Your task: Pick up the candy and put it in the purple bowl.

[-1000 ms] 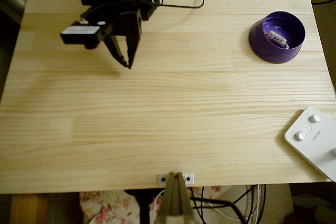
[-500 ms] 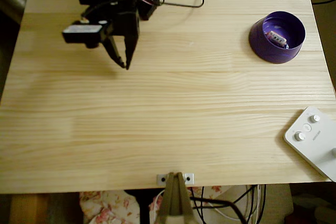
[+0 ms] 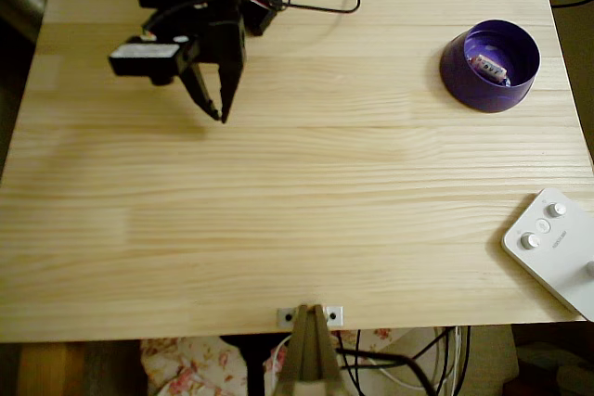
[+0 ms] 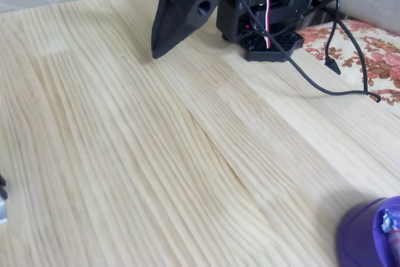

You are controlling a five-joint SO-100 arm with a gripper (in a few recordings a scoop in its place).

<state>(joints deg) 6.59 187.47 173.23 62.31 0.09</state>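
Observation:
The purple bowl (image 3: 461, 70) stands at the table's far right in the overhead view. The candy (image 3: 489, 68) lies inside it, a small pale wrapped piece. In the fixed view the purple bowl (image 4: 362, 239) shows at the bottom right corner, with a bit of the candy (image 4: 390, 222) at its rim. My black gripper (image 3: 221, 118) hangs over the far left part of the table, well away from the bowl. Its fingers meet at the tips and hold nothing. From the fixed view the gripper (image 4: 155, 53) looks like one closed wedge pointing down just above the wood.
A white box with round knobs (image 3: 557, 249) sits at the near right edge. A black cable (image 3: 325, 11) runs across the far edge by the arm's base (image 4: 269, 10). A clamp (image 3: 309, 320) grips the front edge.
The gripper has drifted a few pixels to the left; the candy and the bowl have not moved.

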